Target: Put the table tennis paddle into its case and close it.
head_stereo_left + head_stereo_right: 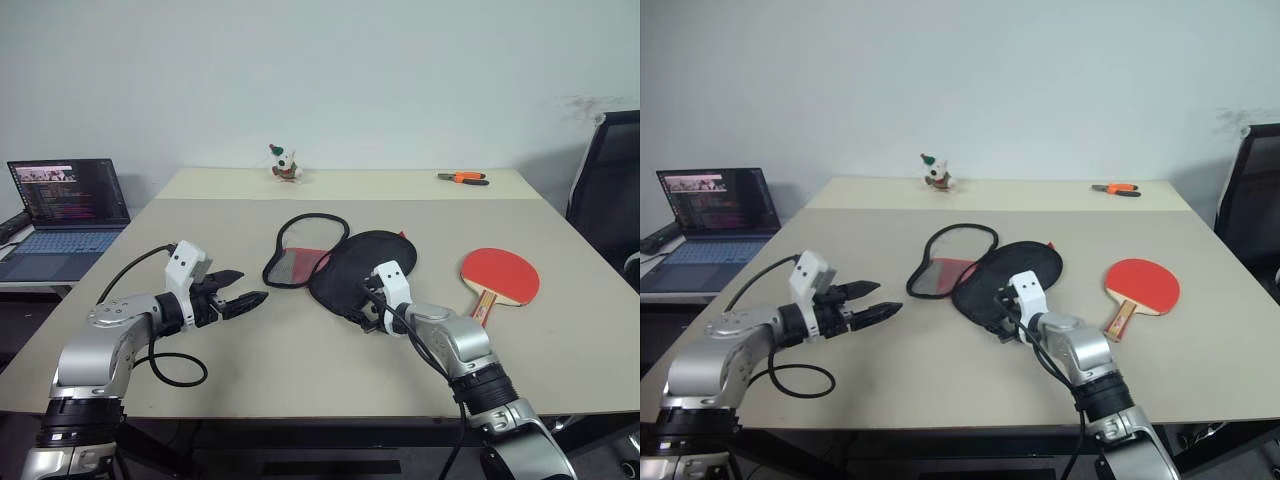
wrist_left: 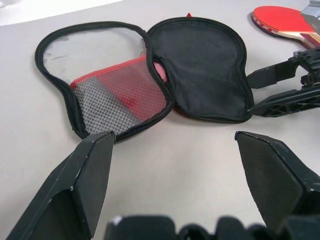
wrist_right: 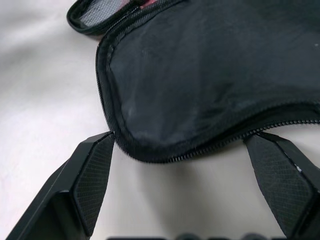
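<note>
Black fabric of the case (image 1: pixel 372 262), unzipped and spread flat, lies just ahead of my right gripper (image 3: pixel 180 145), jaws wide, empty. Left gripper (image 1: pixel 240 298) hovers wide beside it. Paddle (image 1: pixel 499 276) sits apart, outside my right. Next, I judge: press the black fabric flat and open.

Background stuff on and around the table

Open laptop (image 1: pixel 68 208) sits on a side desk off to the left, a little toy figure (image 1: pixel 285 164) and orange-handled pliers (image 1: pixel 464 178) sit at the table's (image 1: pixel 300 370) far edge, black chair (image 1: pixel 608 195) on the right.
</note>
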Robot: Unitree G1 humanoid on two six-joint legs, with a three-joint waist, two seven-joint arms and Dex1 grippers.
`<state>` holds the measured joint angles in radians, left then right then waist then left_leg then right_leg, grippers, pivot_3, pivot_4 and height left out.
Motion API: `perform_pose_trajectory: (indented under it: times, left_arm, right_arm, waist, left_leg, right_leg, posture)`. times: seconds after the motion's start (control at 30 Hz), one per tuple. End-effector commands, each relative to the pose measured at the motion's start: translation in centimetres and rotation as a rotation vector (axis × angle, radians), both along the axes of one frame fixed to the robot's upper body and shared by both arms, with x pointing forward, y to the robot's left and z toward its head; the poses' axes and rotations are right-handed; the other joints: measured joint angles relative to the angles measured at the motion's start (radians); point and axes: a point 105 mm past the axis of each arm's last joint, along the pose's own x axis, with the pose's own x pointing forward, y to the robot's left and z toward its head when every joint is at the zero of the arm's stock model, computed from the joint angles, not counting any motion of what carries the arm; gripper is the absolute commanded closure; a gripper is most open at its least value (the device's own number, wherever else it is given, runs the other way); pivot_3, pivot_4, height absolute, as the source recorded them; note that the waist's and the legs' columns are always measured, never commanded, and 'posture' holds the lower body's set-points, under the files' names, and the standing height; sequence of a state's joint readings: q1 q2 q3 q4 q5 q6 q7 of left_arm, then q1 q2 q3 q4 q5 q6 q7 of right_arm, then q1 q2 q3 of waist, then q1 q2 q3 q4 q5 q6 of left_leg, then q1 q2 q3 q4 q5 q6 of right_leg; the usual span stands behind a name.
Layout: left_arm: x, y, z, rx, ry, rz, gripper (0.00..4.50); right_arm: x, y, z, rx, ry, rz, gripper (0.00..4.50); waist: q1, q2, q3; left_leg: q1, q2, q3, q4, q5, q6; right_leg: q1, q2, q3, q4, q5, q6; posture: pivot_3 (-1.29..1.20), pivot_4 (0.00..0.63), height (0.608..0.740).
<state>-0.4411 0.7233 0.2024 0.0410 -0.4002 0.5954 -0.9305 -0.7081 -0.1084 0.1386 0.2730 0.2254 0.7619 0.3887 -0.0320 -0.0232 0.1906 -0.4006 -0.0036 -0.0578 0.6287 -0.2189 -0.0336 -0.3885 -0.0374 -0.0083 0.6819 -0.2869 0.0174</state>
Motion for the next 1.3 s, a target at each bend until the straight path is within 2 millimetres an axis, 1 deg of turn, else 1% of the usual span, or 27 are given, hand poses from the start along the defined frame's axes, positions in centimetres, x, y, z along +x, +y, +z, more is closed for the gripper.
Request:
perform_pose_trajectory:
  times: [0.03,0.07,0.13,0.17,0.27,0.53,0.67,0.83,0.97,1.1,1.3]
  left_arm:
    - [-0.2,-0.7,1.6,0.017,-0.073,-0.036,0.31]
    - [-0.2,-0.9,1.7,0.019,-0.074,-0.041,0.31]
    - [-0.2,-1.1,1.7,0.019,-0.075,-0.05,0.31]
    - [-0.2,-1.2,1.7,0.021,-0.076,-0.055,0.31]
    - [-0.3,-1.5,1.6,0.02,-0.078,-0.063,0.31]
    - [-0.3,-1.9,1.5,0.022,-0.079,-0.073,0.31]
    - [-0.4,-2.0,1.4,0.034,-0.079,-0.081,0.31]
    - [-0.5,-2.1,1.2,0.04,-0.078,-0.087,0.31]
    - [-0.6,-2.3,1.1,0.053,-0.075,-0.101,0.31]
    - [-0.5,-2.5,1.1,0.063,-0.077,-0.113,0.31]
    - [-0.7,-2.9,1.3,0.071,-0.073,-0.159,0.31]
  right_arm:
    - [0.5,1.4,2.4,0.071,-0.068,0.006,0.05]
    - [0.5,1.8,2.7,0.091,-0.068,0.008,0.05]
    - [0.5,1.9,2.9,0.107,-0.064,-0.002,0.41]
    - [0.5,1.9,2.8,0.112,-0.059,-0.008,0.67]
    - [0.7,1.4,2.8,0.125,-0.047,-0.028,1.65]
    - [0.4,0.5,2.9,0.164,0.012,-0.047,4.49]
    - [-0.3,-0.6,3.2,0.168,0.052,-0.024,4.49]
    - [-1.4,-3.1,3.2,0.13,0.122,0.024,4.49]
    - [-1.8,-5.9,2.9,0.065,0.193,0.07,4.49]
    - [-1.8,-7.5,2.4,-0.002,0.24,0.11,4.49]
    - [-1.3,-9.0,2.0,-0.049,0.285,0.131,4.49]
  waist:
    - [0.0,0.0,0.0]
    - [0.0,0.0,0.0]
    - [0.0,0.0,0.0]
    - [0.0,0.0,0.0]
    - [0.0,0.0,0.0]
    - [0.0,0.0,0.0]
    - [0.0,0.0,0.0]
    - [0.0,0.0,0.0]
    - [0.001,0.0,0.0]
    - [-0.002,0.0,0.0]
    - [-0.002,0.0,0.0]
  left_leg:
    - [0.0,0.0,0.0,0.0,0.0,0.0]
    - [0.0,0.0,0.0,0.0,0.0,0.0]
    - [0.0,0.001,0.0,0.0,0.0,0.0]
    - [0.0,0.001,0.0,0.0,0.0,0.0]
    - [0.0,0.0,0.0,0.0,0.0,0.0]
    - [0.0,0.001,0.0,-0.001,0.0,0.0]
    - [0.0,0.0,0.0,-0.001,0.0,0.0]
    - [0.0,0.0,0.0,-0.001,0.0,0.0]
    - [0.0,0.0,0.001,-0.001,0.0,0.0]
    - [0.0,0.0,0.003,-0.001,0.0,0.0]
    - [0.0,0.001,0.004,-0.001,0.0,0.001]
  right_leg:
    - [0.0,0.0,0.0,0.0,0.0,0.0]
    - [0.0,0.0,0.0,0.0,0.0,0.0]
    - [0.0,0.0,0.0,0.0,0.0,0.0]
    - [0.0,0.0,0.0,0.0,0.0,0.0]
    - [0.0,0.0,0.0,0.0,0.0,0.0]
    - [0.0,0.0,0.0,0.0,0.0,0.0]
    - [0.0,0.0,0.0,0.0,0.0,0.0]
    - [0.0,0.0,0.0,0.0,0.0,0.0]
    - [0.0,0.0,0.0,0.0,0.0,0.0]
    - [0.0,0.001,0.0,-0.001,0.0,0.0]
    - [0.0,0.001,0.0,-0.001,0.0,0.0]
  posture:
    - [0.0,0.15,0.74]
    - [0.0,0.15,0.74]
    - [0.0,0.15,0.74]
    - [0.0,0.15,0.74]
    - [0.0,0.15,0.74]
    - [0.0,0.15,0.74]
    - [0.0,0.15,0.74]
    - [0.0,0.15,0.74]
    - [0.0,0.15,0.74]
    - [0.0,0.15,0.74]
    - [0.0,0.15,0.74]
